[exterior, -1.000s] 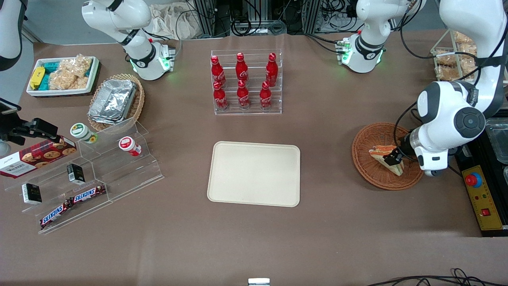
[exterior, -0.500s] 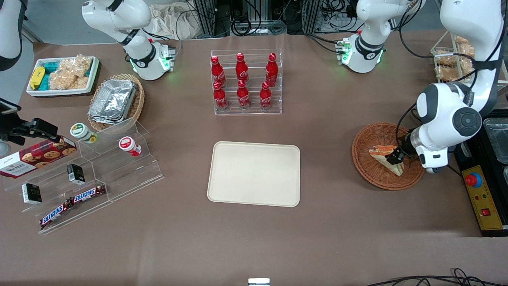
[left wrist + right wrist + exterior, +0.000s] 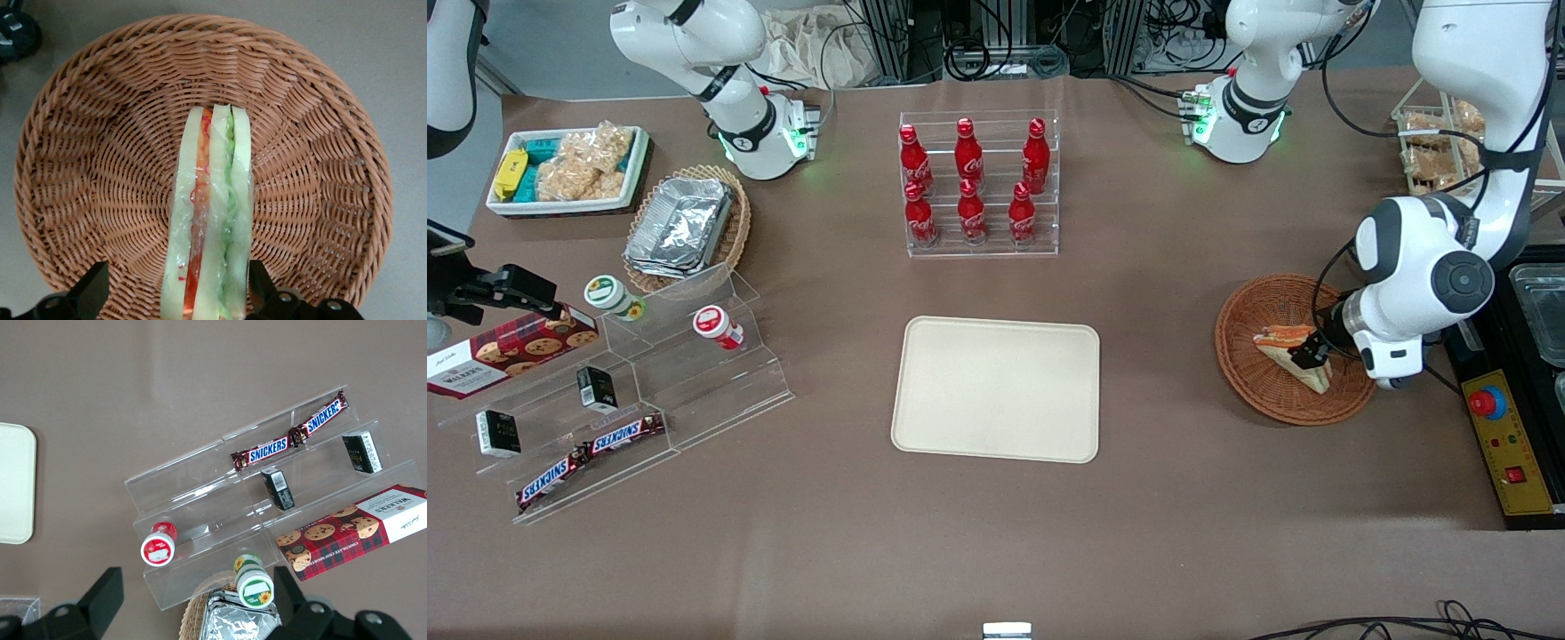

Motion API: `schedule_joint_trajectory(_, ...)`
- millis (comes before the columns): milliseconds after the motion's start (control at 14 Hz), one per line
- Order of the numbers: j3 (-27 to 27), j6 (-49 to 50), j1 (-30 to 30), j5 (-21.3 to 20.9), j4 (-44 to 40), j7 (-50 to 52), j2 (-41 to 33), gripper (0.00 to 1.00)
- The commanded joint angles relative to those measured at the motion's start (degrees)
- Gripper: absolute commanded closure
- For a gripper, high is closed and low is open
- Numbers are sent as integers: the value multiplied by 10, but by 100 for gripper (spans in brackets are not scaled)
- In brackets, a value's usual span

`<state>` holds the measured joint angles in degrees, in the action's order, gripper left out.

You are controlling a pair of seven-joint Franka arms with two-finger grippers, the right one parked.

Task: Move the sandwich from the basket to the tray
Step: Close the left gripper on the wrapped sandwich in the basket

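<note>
Your gripper (image 3: 175,293) is down inside the basket (image 3: 87,167), fingers spread apart on either side of the sandwich (image 3: 210,220) — one finger (image 3: 259,285) close against the wrap, the other clear of it. The tray (image 3: 996,388) sits well apart, toward the parked arm's end.

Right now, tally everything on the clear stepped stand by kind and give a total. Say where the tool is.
Snickers bars: 2
Small black boxes: 2
Cookie box: 1
Red-lidded cup: 1
Green-lidded cup: 1
Total: 7
The tool is down in the basket, its fingers open on either side of the sandwich.
</note>
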<state>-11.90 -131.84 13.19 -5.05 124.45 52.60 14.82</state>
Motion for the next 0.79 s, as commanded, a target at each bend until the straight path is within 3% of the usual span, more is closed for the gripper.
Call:
schedule_joint_trajectory(0, -6, -30, 7, -10, 5, 10, 12, 6)
schedule_joint_trajectory(214, -6, -36, 8, -10, 5, 10, 18, 14)
schedule_joint_trajectory(714, -7, -49, 16, -9, 0, 11, 20, 80)
